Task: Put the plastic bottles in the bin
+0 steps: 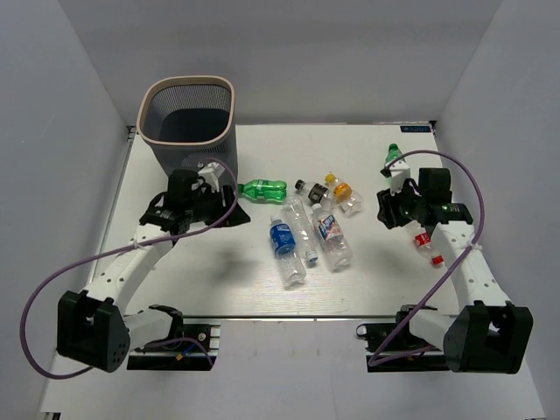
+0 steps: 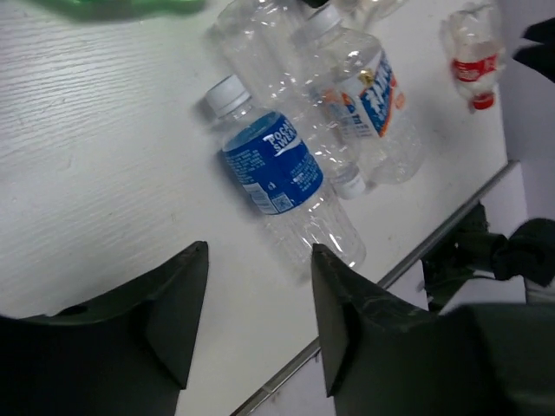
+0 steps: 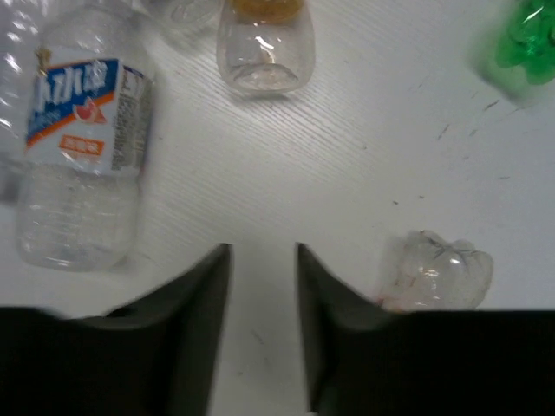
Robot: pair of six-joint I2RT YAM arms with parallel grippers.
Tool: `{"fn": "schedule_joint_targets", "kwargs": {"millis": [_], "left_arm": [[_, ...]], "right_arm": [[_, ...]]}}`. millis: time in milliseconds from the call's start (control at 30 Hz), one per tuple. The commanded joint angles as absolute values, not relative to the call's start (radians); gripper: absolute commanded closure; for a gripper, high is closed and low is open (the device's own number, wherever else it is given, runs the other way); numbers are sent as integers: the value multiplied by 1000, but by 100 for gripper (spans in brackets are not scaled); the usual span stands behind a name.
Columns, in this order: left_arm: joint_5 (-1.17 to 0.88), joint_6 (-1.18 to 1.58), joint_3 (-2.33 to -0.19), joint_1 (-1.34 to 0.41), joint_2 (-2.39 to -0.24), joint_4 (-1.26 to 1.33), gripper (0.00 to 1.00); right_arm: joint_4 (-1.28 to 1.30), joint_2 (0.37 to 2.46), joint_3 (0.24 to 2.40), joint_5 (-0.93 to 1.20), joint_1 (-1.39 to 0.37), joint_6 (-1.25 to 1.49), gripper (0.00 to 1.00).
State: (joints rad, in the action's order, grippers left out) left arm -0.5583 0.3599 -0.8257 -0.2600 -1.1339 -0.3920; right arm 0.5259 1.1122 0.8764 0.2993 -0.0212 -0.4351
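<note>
Several plastic bottles lie mid-table: a green one (image 1: pixel 262 187), a black-capped one (image 1: pixel 308 189), an orange-labelled one (image 1: pixel 341 189), a blue-labelled one (image 1: pixel 284 241) and a white-labelled one (image 1: pixel 331 234). A second green bottle (image 1: pixel 394 157) and a red-labelled one (image 1: pixel 426 243) are at the right. The mesh bin (image 1: pixel 188 118) stands far left. My left gripper (image 1: pixel 226 199) is open and empty just in front of the bin, left of the green bottle. In the left wrist view my left gripper (image 2: pixel 258 251) hangs above bare table near the blue-labelled bottle (image 2: pixel 269 169). My right gripper (image 1: pixel 385 210) (image 3: pixel 263 249) is open and empty above the table, beside the red-labelled bottle (image 3: pixel 438 269).
The white table (image 1: pixel 175 262) is boxed in by grey walls on the left, back and right. Its metal front edge (image 2: pixel 434 238) runs just past the bottles. Purple cables loop from both arms. The right arm's base (image 2: pixel 512 260) shows in the left wrist view.
</note>
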Motion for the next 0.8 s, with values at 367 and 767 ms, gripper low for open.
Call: {"fn": "schedule_joint_targets", "kwargs": {"millis": [367, 767], "left_arm": [[26, 707, -1068, -655, -1532, -508, 0], [104, 718, -1140, -758, -1775, -408, 2]], "right_arm": [[641, 1223, 1031, 353, -21, -350, 10], [598, 1192, 974, 364, -21, -362, 10]]}}
